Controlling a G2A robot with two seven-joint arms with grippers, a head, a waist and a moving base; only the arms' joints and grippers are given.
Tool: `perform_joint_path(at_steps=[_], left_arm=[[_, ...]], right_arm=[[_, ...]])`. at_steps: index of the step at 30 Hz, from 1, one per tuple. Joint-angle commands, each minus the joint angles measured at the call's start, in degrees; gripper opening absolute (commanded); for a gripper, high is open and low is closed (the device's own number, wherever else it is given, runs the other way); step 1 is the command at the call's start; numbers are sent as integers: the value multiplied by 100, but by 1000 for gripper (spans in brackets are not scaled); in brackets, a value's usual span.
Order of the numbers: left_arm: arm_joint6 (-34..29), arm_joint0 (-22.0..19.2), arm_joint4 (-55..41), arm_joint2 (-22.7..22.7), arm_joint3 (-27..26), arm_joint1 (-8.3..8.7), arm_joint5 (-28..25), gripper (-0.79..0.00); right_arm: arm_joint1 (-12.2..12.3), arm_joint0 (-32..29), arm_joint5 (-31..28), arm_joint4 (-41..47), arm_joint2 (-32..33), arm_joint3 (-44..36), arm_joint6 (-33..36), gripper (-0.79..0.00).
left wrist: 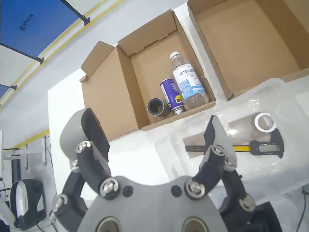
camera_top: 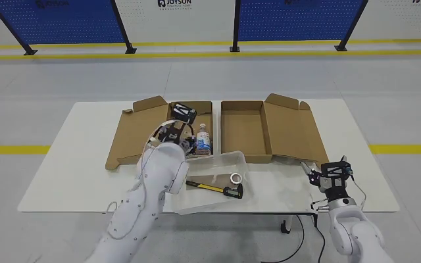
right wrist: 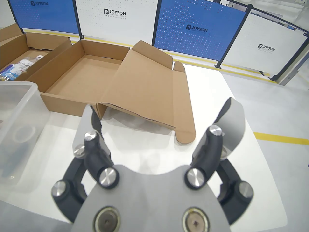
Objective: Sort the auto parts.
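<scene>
L tool (left wrist: 155, 124) wide open, empty, over L box (left wrist: 135, 92), R tool (right wrist: 159, 108) wide open, empty, above table (right wrist: 212, 92)

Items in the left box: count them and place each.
3, all at the box's end nearest the robot: a bottle, a blue can beside it, a black tube beside the can. The box wall may hide something small.

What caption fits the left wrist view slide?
Open left gripper facing a cardboard box with bottle, spray can and black tube; caliper and tape roll lie in the clear bin.
</scene>
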Motion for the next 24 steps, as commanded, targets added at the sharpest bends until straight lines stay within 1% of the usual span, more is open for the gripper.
perform_joint_path(at_steps=[1,5,9,13,16,19,20,24], left_arm=[[104,449,114,-324,-471,46,45,0],[338,1172,195,-934,-1096,108,246,0],[603,1835,138,-1658,-1607,147,516,0],[851,2417,-199,-2360,-1800,158,747,0],[947,2710,-400,-2761,-1865,162,785,0],[1008,2936,-511,-3005,-1955,158,840,0],[1009,2994,-519,-3058,-1978,157,843,0],[1009,2994,-519,-3058,-1978,157,843,0]], right_arm=[[0,0,0,0,0,0,0,0],[0,0,0,0,0,0,0,0],[0,0,0,0,0,0,0,0],[0,0,0,0,0,0,0,0],[0,0,0,0,0,0,0,0],[0,0,0,0,0,0,0,0],[0,0,0,0,0,0,0,0],[0,0,0,0,0,0,0,0]])
